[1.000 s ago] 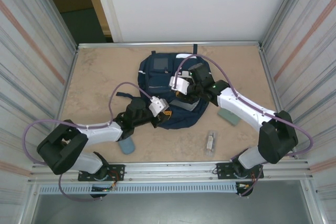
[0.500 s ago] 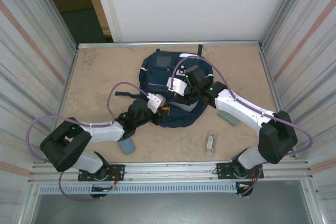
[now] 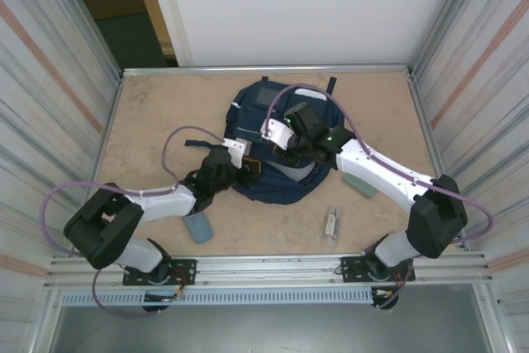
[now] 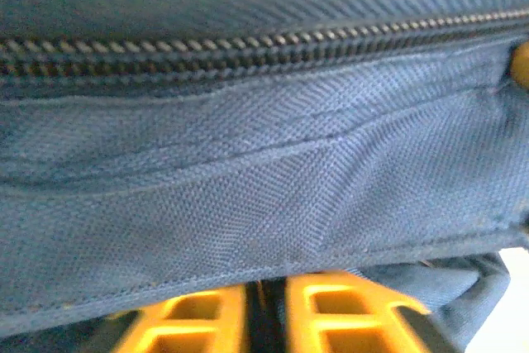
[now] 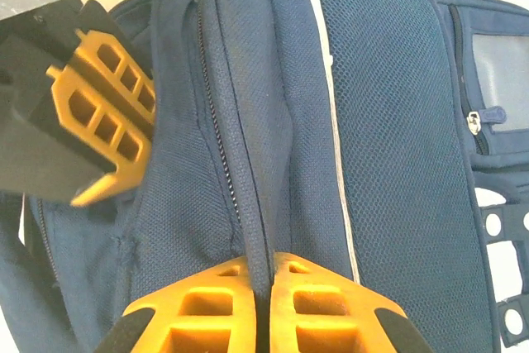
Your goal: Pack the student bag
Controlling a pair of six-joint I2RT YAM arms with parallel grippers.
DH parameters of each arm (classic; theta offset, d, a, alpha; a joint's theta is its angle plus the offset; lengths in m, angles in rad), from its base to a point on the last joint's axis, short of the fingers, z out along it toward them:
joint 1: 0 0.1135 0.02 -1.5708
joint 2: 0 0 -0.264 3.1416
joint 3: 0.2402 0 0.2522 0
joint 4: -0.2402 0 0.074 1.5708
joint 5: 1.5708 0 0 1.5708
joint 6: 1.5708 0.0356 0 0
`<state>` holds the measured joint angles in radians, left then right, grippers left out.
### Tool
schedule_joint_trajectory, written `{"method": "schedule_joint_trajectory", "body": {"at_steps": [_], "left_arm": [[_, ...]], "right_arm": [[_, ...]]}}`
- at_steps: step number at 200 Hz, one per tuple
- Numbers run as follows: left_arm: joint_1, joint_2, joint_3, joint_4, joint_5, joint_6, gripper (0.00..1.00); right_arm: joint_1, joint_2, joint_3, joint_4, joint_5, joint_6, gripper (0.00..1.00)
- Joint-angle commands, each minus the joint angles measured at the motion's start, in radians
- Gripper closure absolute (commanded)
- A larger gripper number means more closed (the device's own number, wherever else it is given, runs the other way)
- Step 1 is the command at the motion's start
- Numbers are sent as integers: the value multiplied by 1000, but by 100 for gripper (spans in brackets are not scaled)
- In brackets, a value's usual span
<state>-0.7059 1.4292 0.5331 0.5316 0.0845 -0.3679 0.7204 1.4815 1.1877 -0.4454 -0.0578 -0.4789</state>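
Note:
The navy student bag [image 3: 277,188] lies flat mid-table, its grey panel at the far end. My right gripper [image 3: 285,145] sits over the bag's middle. In the right wrist view it [image 5: 263,266] is shut on a raised fold of fabric beside a zipper on the bag [image 5: 380,121]. My left gripper [image 3: 250,167] is at the bag's near-left edge. In the left wrist view its orange fingers [image 4: 264,299] are pressed together under a seam of the bag [image 4: 264,163], pinching the fabric edge. The left gripper's fingers [image 5: 99,113] also appear at the bag's side in the right wrist view.
A small blue-grey item [image 3: 198,227] lies near the left arm. A flat grey-green piece [image 3: 361,181] rests under the right forearm, and a clear packet [image 3: 331,222] lies near the front. Metal walls close in the table on both sides.
The bag has turned slightly. My left gripper moved left to the bag's edge and closed on it. The right gripper kept its grip.

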Motion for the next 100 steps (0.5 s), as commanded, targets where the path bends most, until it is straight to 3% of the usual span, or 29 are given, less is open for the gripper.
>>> {"method": "schedule_joint_trajectory", "body": {"at_steps": [1, 60, 100], "left_arm": [[26, -61, 37, -113, 6, 47, 100], [165, -202, -61, -130, 197, 152, 100], [240, -208, -61, -155, 298, 218, 100]], "right_arm": [[12, -25, 45, -3, -64, -6, 98], [-49, -28, 67, -104, -118, -120, 96], [-85, -30, 65, -134, -159, -192, 95]]}}
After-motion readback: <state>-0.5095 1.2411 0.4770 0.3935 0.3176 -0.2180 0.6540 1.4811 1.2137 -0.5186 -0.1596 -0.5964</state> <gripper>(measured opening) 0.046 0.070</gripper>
